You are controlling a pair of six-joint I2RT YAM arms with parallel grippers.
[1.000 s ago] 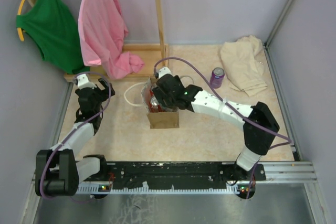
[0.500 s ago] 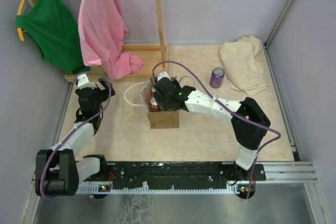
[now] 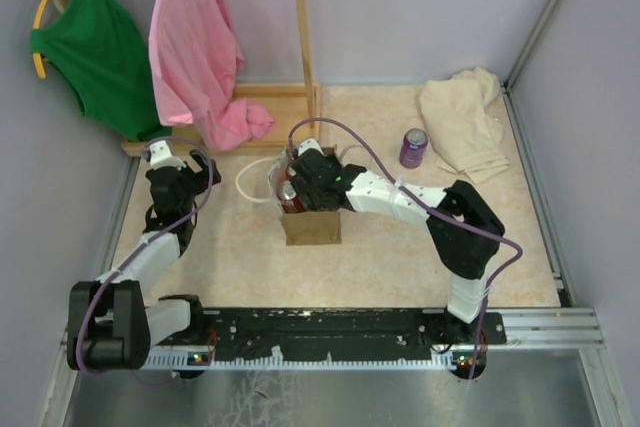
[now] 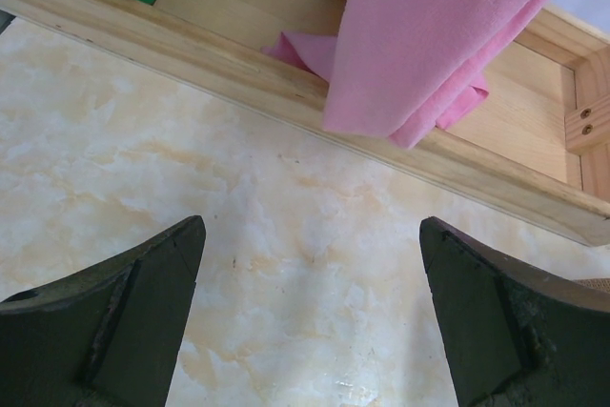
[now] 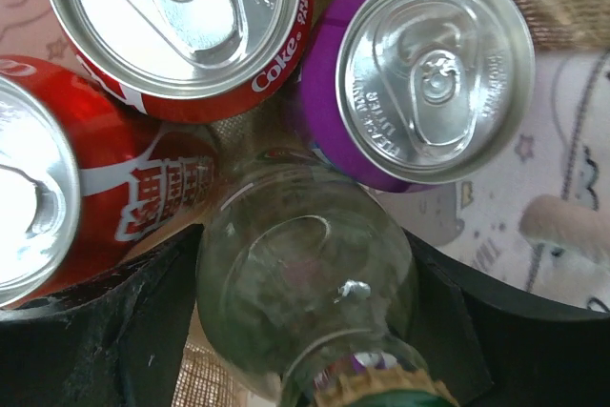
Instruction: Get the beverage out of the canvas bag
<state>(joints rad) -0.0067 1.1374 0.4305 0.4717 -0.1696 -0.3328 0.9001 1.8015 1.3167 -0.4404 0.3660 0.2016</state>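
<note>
Tabletop point(image 3: 230, 247), marbled cream: fills the middle of the top view. Wooden rack point(image 3: 300, 27), upper left: carries a green garment point(image 3: 95, 57) and a pink garment point(image 3: 195, 57). Beige cloth point(image 3: 465, 122), upper right, crumpled, with a loose purple can point(image 3: 413, 147) just beside it. Canvas bag point(image 3: 310, 227), centre of the top view: tan, boxy, soft-walled, mouth up, my right gripper point(image 3: 300, 182) reaching into it from the right. My left gripper point(image 4: 310, 235), at the left edge of the top view: fingers wide apart over bare tabletop, holding nothing. Bag contents, seen in the right wrist view: Coke can point(image 5: 181, 16) at top left, second Coke can point(image 5: 38, 207) at the left edge, purple can point(image 5: 434, 73) at top right, and a clear glass bottle point(image 5: 305, 293) with a green cap at bottom centre. The bottle stands between my right fingers point(image 5: 143, 331), which flank its shoulder closely on both sides; I cannot tell whether they press on the glass yet. I judge the bottle to be the piece to lift: rigid, smooth, likely slippery and breakable, heavier than a can if full. I would grip it squarely below the neck and draw it straight up, since the cans crowd it and the cloth walls may drag.
</note>
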